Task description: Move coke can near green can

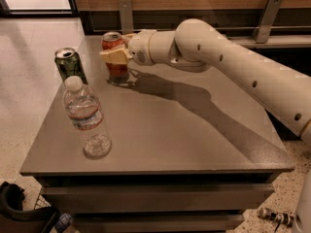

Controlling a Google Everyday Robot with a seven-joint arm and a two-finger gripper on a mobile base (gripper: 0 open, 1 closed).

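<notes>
The coke can is red-orange with a silver top and stands upright near the table's far left. My gripper is shut on it, its pale yellow fingers wrapped across the can's middle. The can is at or just above the tabletop; I cannot tell whether it touches. The green can stands upright at the table's left edge, about a can's width to the left of the coke can. My white arm reaches in from the right.
A clear plastic water bottle stands upright in front of the green can, near the left front. The grey table drops off at its left and front edges. A wooden wall with metal brackets runs behind.
</notes>
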